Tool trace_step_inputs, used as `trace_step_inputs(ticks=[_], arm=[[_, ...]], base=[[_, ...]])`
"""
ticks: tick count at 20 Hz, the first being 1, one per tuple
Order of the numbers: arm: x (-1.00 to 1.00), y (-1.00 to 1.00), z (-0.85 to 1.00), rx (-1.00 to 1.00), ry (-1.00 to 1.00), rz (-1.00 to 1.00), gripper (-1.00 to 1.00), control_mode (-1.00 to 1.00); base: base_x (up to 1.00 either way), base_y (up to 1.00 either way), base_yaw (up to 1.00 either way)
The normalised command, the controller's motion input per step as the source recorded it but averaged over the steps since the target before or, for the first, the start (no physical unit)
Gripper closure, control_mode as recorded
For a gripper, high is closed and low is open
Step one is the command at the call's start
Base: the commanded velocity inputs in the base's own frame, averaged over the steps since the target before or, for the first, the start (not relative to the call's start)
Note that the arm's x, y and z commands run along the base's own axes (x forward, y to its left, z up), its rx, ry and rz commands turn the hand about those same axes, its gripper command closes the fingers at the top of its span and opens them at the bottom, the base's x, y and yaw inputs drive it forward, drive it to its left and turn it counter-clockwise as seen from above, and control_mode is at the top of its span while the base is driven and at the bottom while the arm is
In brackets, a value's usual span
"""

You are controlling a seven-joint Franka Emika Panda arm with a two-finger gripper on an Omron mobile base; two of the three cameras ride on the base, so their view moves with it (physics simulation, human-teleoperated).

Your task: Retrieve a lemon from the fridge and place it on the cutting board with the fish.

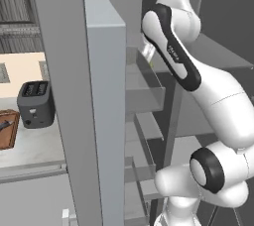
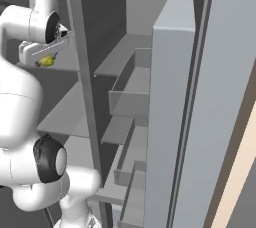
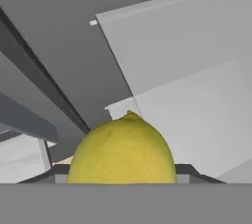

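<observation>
Hand view, lemon (image 3: 122, 150) up close btwn fingers, hand (image 2: 46, 58) clamped on it, inside fridge (image 2: 172, 97)

A bright yellow lemon (image 3: 122, 149) is sitting right at the hand, its pointed nub facing up in the hand view, inside the open grey fridge (image 2: 172, 122), whose shelves are stretching out ahead of the hand. Well off to the hand's left, the reddish-brown cutting board (image 1: 7, 130) is lying on the counter, the dark fish (image 1: 4, 125) resting on it.

Pale counter (image 1: 34, 145), dark grey toaster (image 1: 35, 104)
</observation>
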Motion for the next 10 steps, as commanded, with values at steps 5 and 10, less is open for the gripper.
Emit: trace_step_inputs(ticks=[5, 10], arm=[[-0.69, 0.00, 0.00, 0.00, 0.00, 0.02, 1.00, -1.00], [-0.93, -0.01, 0.00, 0.00, 0.00, 0.00, 1.00, -1.00]], base=[[0.00, 0.00, 0.00], [0.00, 0.00, 0.00]])
